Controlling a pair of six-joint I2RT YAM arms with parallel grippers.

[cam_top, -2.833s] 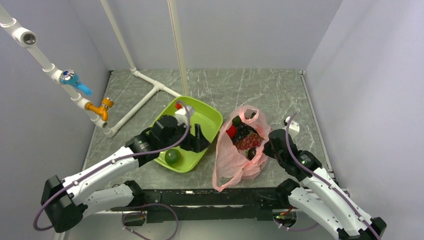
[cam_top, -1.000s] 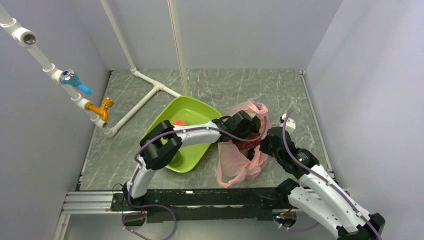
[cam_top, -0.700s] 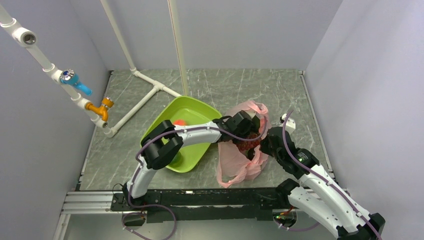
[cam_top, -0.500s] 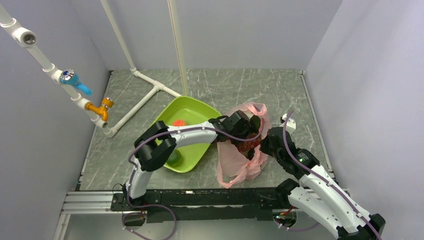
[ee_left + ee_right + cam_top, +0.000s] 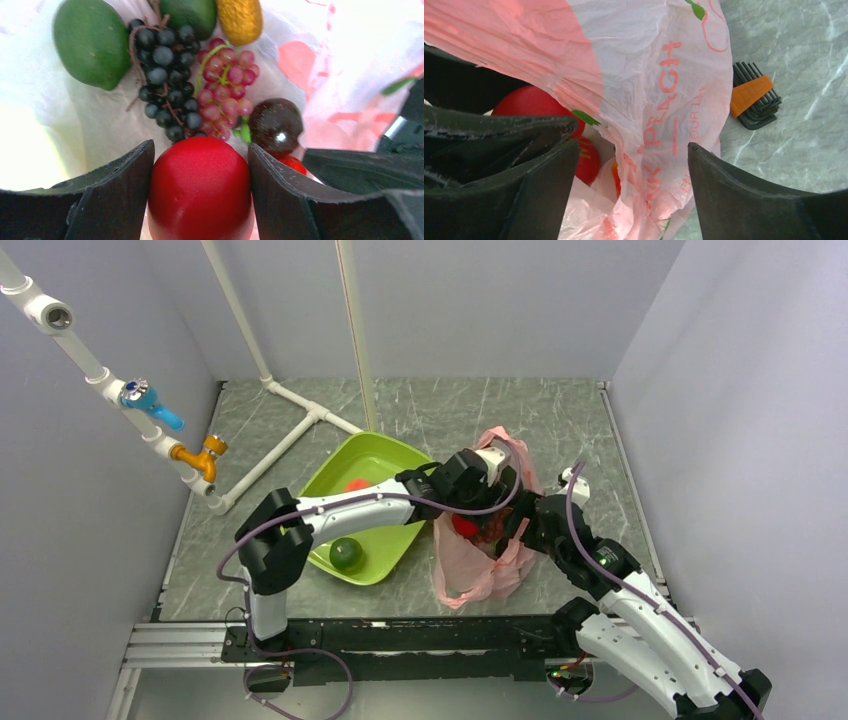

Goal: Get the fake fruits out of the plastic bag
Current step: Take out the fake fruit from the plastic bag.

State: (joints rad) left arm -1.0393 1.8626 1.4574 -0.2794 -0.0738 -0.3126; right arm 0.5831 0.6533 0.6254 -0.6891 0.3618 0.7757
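1. The left gripper (image 5: 200,150) was clamped on a glossy red plastic apple (image 5: 200,192), with both black fingers (image 5: 120,180) pressed against its sides.
2. The apple was held at the mouth of the thin translucent pink plastic bag (image 5: 470,575), and the bag's film surrounded the left gripper.
3. More fake fruits lay in the bag ahead of the left fingertips:
   - a dark purple grape bunch (image 5: 167,75) touching a red grape bunch (image 5: 225,90);
   - a glossy dark round fruit (image 5: 275,122) just beyond one fingertip;
   - a green oval fruit (image 5: 92,42) and a yellow-orange fruit (image 5: 240,17) farther ahead.
4. The right gripper (image 5: 631,147) had its fingers spread apart, with a fold of the bag wall passing between them. Contact with the film could not be determined.
5. A bundle of black hex keys in an orange holder (image 5: 754,97) lay on the grey marbled table (image 5: 804,50), beyond the outer finger of the right gripper.
6. A lime-green plastic tray (image 5: 385,452) sat behind the left gripper, under its arm. It held a green ball (image 5: 346,553) and an orange-red fruit (image 5: 357,485).
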